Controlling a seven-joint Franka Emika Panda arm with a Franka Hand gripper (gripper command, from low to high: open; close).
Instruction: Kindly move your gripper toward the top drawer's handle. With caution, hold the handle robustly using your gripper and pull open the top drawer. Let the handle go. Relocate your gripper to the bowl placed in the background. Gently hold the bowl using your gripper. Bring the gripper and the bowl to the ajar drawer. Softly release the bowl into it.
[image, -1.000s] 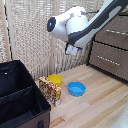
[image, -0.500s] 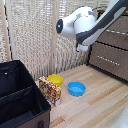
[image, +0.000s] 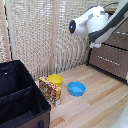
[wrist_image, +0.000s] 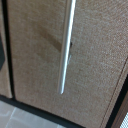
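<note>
We see the dresser (image: 111, 59) at the exterior view's right edge of the floor (image: 100, 102), the arm (image: 97, 22) raised before its upper part. The bowl (image: 55, 79) sits near the back screen (image: 40, 35), a box (image: 50, 90) just before it, another bowl (image: 76, 89) beside them. A bin (image: 20, 97) fills the near left corner. On the wrist view, the handle (wrist_image: 66, 45) lies across the top drawer (wrist_image: 35, 55).

A blue bowl (image: 76, 89) sits on the light wooden floor (image: 95, 107). Towards the exterior view's left stands a patterned red and yellow box (image: 50, 91), next to an open black bin (image: 20, 100). A pale woven screen (image: 40, 35) forms the backdrop.
</note>
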